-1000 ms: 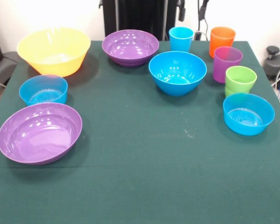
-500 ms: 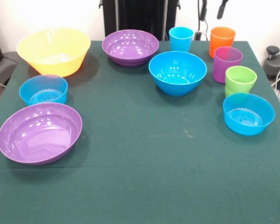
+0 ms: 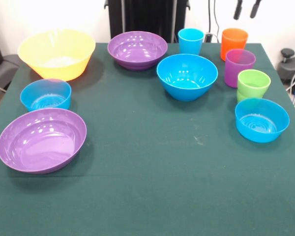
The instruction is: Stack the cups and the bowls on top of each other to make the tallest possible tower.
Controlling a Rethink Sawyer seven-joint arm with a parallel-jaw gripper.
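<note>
With nothing stacked yet, the gripper [image 3: 247, 9] is hanging open at the frame's upper right above the orange cup [image 3: 234, 43], while the bowls [image 3: 187, 76] are sitting scattered across the table [image 3: 152, 196].

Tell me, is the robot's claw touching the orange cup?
Apart. In the front view, the gripper hangs open at the top edge, and bare wall shows between its tips and the orange cup below.
</note>
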